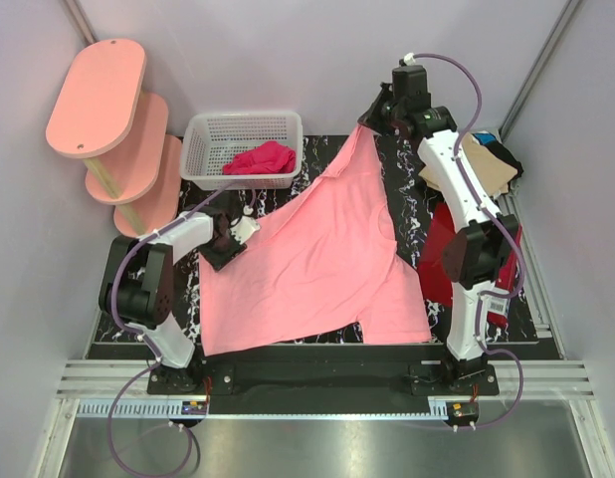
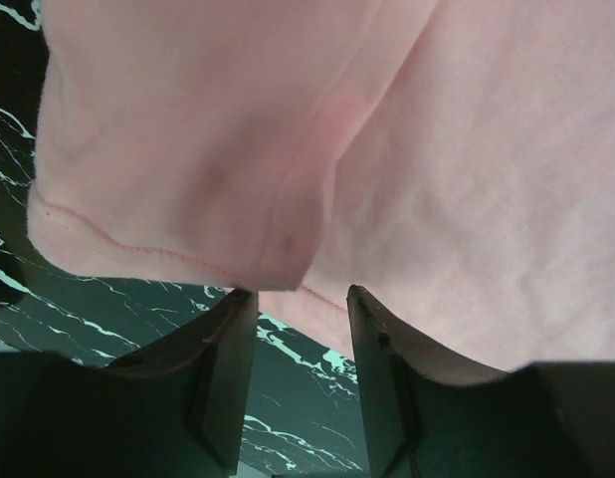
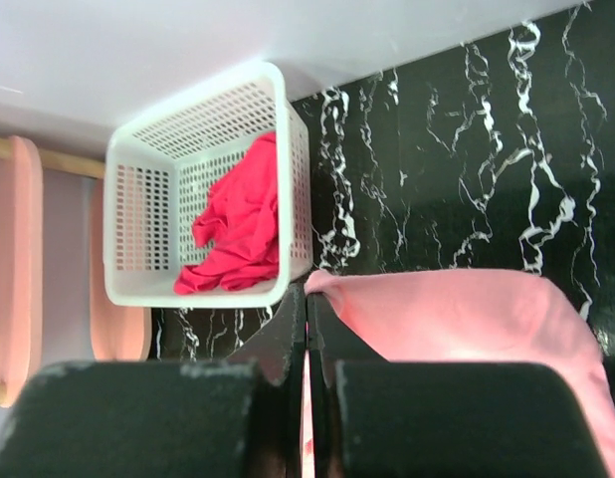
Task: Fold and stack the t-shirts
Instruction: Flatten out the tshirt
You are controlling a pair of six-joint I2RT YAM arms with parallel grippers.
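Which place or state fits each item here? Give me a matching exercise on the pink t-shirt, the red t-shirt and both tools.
1 pink t-shirt
2 red t-shirt
3 left tool
4 right tool

A inside the white basket
B shut on the pink t-shirt
C open, at the pink t-shirt's hem
D spread over the table

Pairs: 1-D, 2-A, 3-C, 4-B.

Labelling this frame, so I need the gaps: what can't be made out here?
- Top view: pile of shirts at right, count hidden by the right arm.
- Top view: dark red shirt, mostly under the pink shirt and arm.
- Left wrist view: pink shirt's outline cut off by frame edges.
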